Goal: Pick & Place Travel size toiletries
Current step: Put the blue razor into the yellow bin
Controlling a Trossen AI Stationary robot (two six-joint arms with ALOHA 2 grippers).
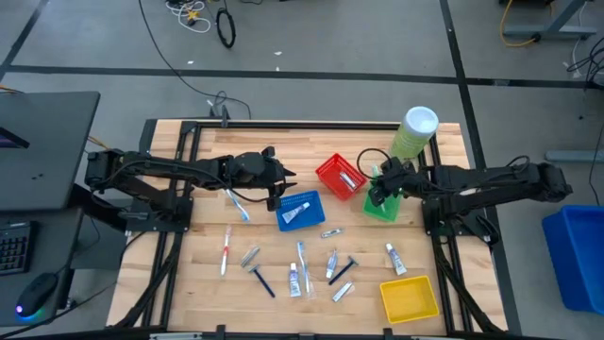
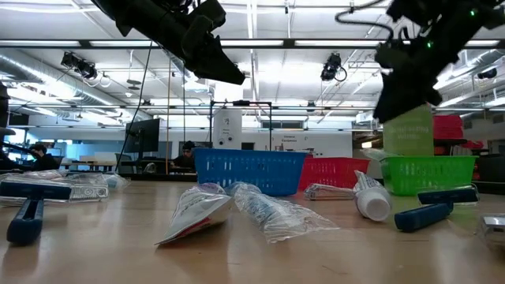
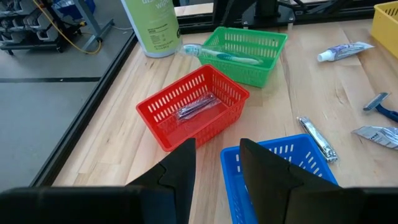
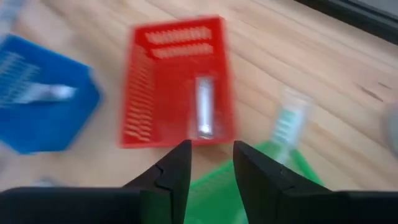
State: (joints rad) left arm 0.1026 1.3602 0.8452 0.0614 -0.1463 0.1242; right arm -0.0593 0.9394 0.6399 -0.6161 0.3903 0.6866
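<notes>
Grippers hover above the slatted plastic baskets: the right gripper (image 4: 211, 165) sits over the green basket (image 1: 382, 206) with its dark fingers parted by a narrow gap and empty, and a green-handled toothbrush (image 3: 221, 55) lies across that basket's rim. The left gripper (image 3: 217, 163) hangs between the red basket (image 3: 193, 115) and blue basket (image 3: 283, 162), also slightly open and holding nothing. Remaining travel size toiletries (image 1: 300, 274), crinkly wrapped tubes and razors, lie scattered on the wooden table (image 1: 189, 283).

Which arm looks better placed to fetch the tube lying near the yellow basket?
Right, probably. The tube lies on the right arm's side, beside the yellow basket. The right gripper hangs empty over the green basket; the left gripper is farther off.
</notes>
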